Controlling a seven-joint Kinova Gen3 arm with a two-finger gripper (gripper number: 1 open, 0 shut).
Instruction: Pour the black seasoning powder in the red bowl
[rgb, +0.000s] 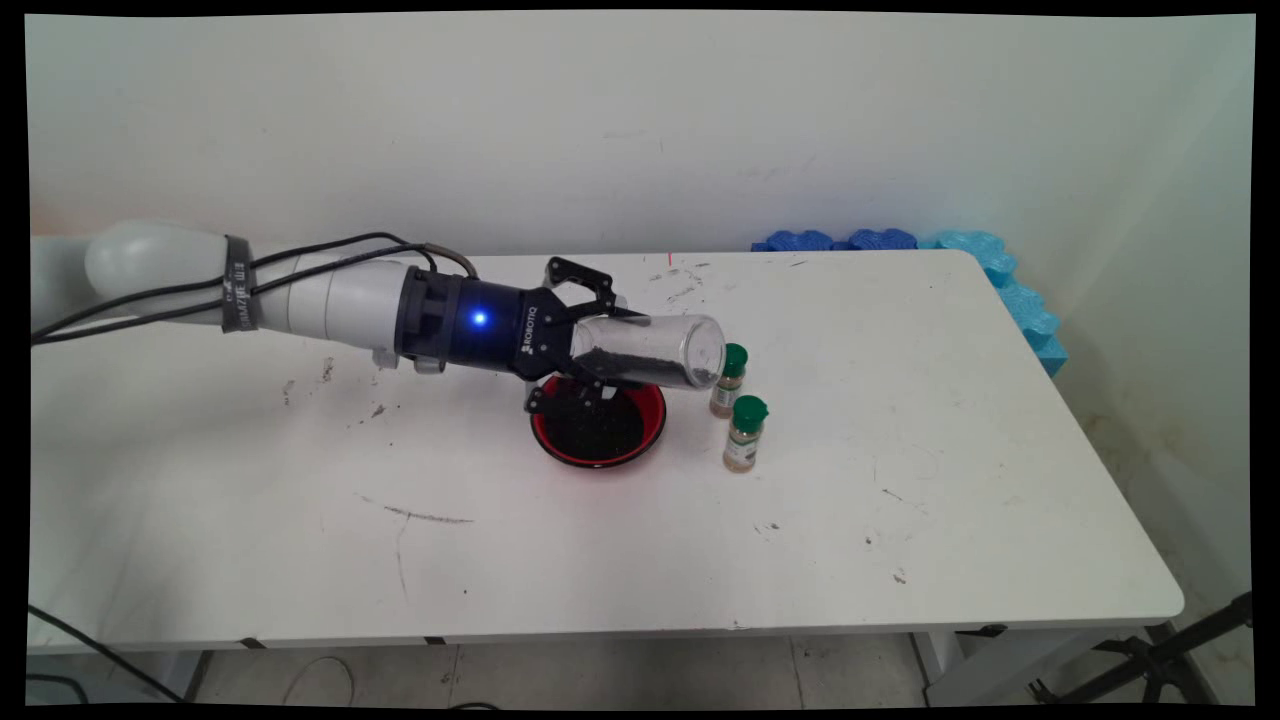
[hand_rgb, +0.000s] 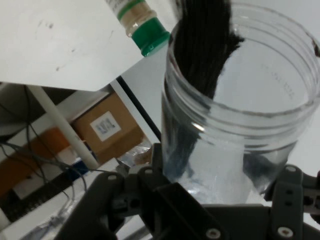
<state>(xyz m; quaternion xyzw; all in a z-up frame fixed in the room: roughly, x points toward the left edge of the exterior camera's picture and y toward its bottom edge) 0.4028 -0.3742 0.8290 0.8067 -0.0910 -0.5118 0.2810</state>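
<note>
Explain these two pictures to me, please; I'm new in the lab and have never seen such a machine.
It is a robot arm with a two-fingered claw. The main view comes from a fixed camera above the white table. The hand view comes from a camera on the arm's hand, looking along the claw.

The claw is shut on a clear jar, tipped on its side, with dark powder inside. Below it on the table stands a red bowl holding dark powder too. Beside the bowl stand two small spice bottles with green caps. Blue foam lies along the table's far corner.
</note>
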